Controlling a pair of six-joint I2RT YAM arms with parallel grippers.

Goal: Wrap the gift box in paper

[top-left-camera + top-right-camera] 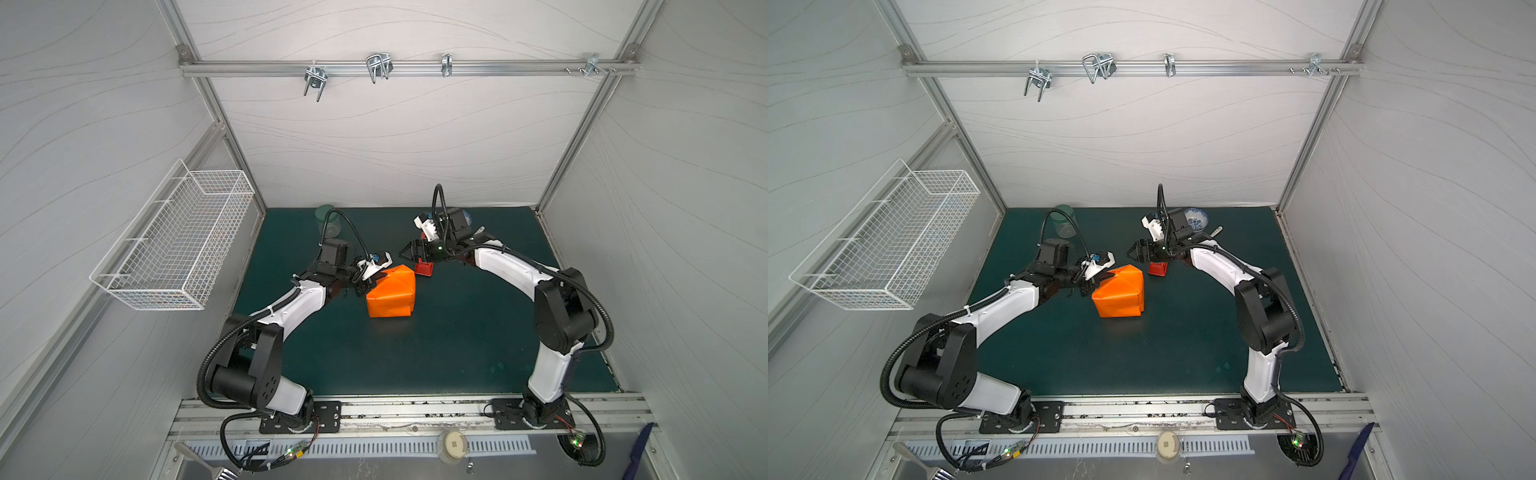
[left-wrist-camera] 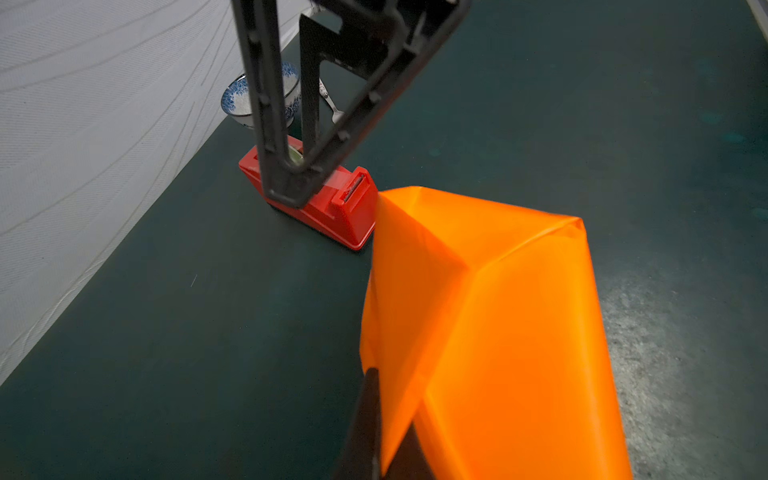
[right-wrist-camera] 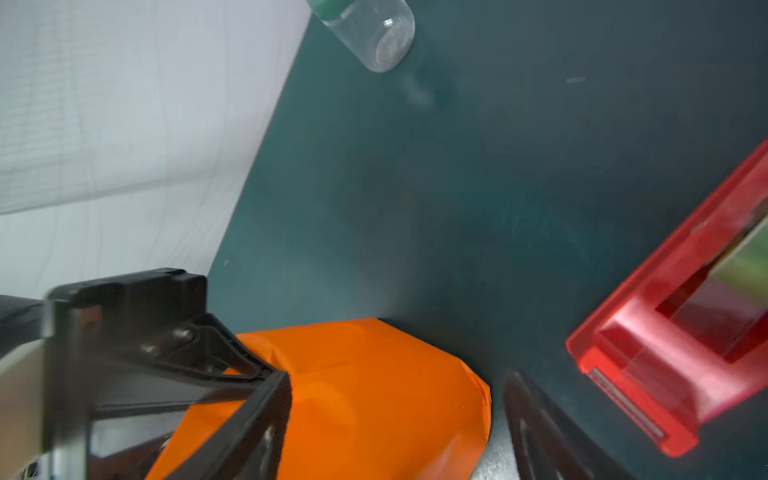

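The paper hides the gift box, just beside the tape dispenser. The left gripper pinches a paper fold, likely to hold it closed. The right gripper hangs open by the dispenser, probably for tape.

The paper is plain bright orange, lighter and darker across its folded faces. The tape dispenser is glossy red. The desk is dark teal-green and unpatterned. The bowl is white with a blue painted pattern. The jar is clear with a green lid. The wire basket is white. The walls are pale grey with faint wavy lines. The left arm and right arm have white shells and black joints. The left end effector and right end effector are black.
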